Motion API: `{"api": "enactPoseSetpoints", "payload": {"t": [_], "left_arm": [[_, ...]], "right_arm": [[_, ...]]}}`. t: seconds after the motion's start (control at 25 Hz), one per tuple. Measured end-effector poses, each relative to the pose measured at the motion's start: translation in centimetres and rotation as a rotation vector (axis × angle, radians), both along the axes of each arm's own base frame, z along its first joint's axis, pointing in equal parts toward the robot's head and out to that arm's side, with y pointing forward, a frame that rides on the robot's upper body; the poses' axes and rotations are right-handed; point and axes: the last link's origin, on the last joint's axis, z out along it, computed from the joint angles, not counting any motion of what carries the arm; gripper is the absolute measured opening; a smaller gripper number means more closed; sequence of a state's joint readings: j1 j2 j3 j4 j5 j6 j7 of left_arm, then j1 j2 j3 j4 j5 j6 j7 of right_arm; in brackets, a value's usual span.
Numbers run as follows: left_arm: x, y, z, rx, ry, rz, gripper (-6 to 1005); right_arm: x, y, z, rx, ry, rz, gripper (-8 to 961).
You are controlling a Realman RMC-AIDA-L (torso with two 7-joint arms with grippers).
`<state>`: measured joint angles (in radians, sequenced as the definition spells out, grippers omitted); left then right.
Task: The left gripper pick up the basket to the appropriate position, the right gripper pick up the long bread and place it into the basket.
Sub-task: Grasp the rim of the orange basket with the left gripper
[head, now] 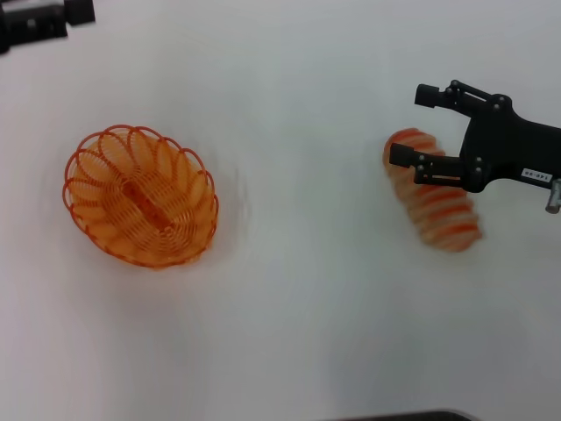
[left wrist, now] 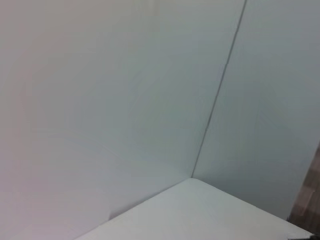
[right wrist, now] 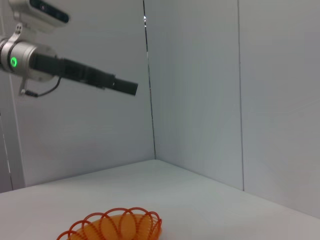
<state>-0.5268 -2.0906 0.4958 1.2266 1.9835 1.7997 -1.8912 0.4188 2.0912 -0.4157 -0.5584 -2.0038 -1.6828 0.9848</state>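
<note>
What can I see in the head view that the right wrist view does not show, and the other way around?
Only the head view shows the long bread lying on the white table, with the right gripper open above it, one finger over the loaf's far end. It also shows the whole basket, empty.

Of the two, only the right wrist view shows the grey walls meeting in a corner behind the table.

Both show the basket, though the wrist view catches only part of its rim, and the left gripper, held well away from the basket.
</note>
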Motion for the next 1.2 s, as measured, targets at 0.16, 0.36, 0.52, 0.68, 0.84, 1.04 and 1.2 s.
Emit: {"api": "enactPoseSetpoints", "payload": {"t": [0.16,0.36,0.52,0.68,0.84,1.04,1.2], "left_arm": [[2.1,0.9,1.7,0.010,0.030,0.002,717],[4.3,1.9,3.2,0.005,0.120,0.030,716],[5.4,3.2,3.4,-0.019,0.254,0.117,715],[6.5,4.3,2.8,-0.044,0.405,0.188,716],[6.6,5.1,1.1,-0.100,0.593,0.274,717],[6.2,5.6,-1.2,-0.165,0.736,0.337,717],[6.0,6.0,-2.3,-0.187,0.813,0.375,716]], "right_arm": [[0.0,0.0,0.0,0.001,0.000,0.001,942],[0.0,0.1,0.0,0.001,0.000,0.002,942],[0.0,0.1,0.0,0.001,-0.002,0.002,942],[-0.1,0.1,0.0,-0.003,-0.006,0.007,942],[-0.1,0.1,0.0,-0.004,-0.006,0.007,942],[-0.1,0.1,-0.1,0.001,-0.013,0.012,942],[-0.1,0.1,-0.2,0.000,-0.012,0.012,942]]}}
